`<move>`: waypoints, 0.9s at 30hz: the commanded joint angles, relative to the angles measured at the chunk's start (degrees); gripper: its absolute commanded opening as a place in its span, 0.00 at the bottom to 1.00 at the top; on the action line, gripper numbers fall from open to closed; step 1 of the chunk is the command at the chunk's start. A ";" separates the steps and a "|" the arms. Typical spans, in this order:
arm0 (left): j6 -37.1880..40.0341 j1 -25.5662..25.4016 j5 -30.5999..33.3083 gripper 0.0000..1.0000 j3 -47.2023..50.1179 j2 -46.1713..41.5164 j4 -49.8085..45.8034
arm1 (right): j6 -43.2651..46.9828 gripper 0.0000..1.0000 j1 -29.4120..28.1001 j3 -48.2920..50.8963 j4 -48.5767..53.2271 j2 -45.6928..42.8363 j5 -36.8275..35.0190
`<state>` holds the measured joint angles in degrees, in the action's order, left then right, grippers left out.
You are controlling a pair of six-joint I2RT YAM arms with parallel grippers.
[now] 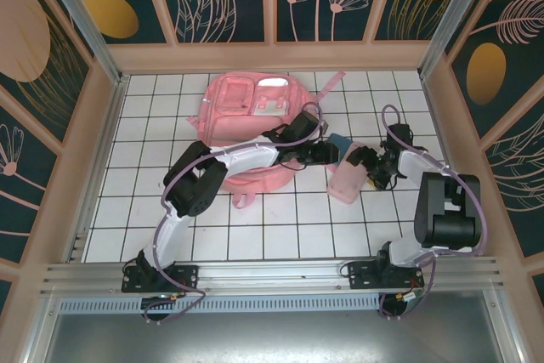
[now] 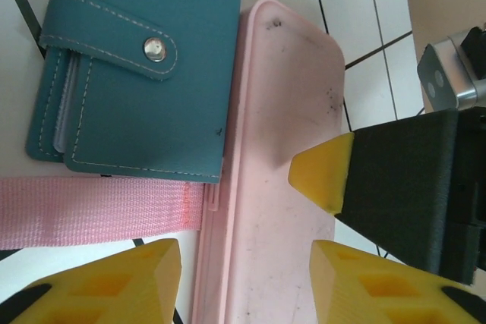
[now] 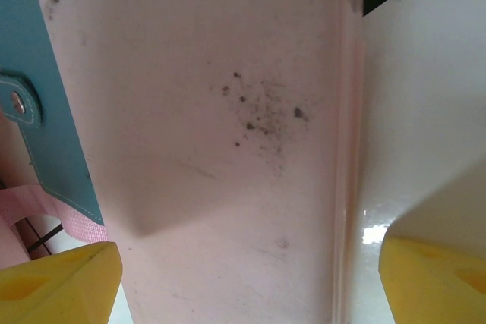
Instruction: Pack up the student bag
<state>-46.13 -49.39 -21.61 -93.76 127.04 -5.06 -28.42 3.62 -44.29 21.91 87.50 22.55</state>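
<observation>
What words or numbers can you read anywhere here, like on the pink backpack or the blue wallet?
No words or numbers can be read.
On the student bag, the white patches are too small to tell if they carry writing.
On the teal wallet there is no text, just a plain metal snap.
On the pink case there is no text, only dark specks.

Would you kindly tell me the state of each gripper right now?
Left gripper: jaws open, empty, above the flat pale pink plastic case.
Right gripper: jaws open, empty, above the same case.
</observation>
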 commanded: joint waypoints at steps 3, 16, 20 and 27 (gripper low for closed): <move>-0.71 -0.91 -3.28 0.47 -2.04 3.04 -2.21 | 1.90 0.88 0.05 1.05 -2.13 0.90 3.54; -1.72 -1.87 -7.20 0.32 -3.63 8.62 -2.21 | 2.24 0.86 0.07 2.37 -5.87 -3.90 15.56; -1.67 -1.91 -6.99 0.30 -3.33 8.29 -1.77 | 1.49 0.85 0.15 2.37 -6.72 -8.31 19.38; -1.09 -1.77 -5.09 0.32 -2.38 6.47 -1.62 | 1.09 0.83 0.07 2.88 -5.04 -10.42 17.96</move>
<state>-47.24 -49.98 -27.86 -96.40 132.99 -6.17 -26.72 4.80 -41.74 17.61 77.41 32.75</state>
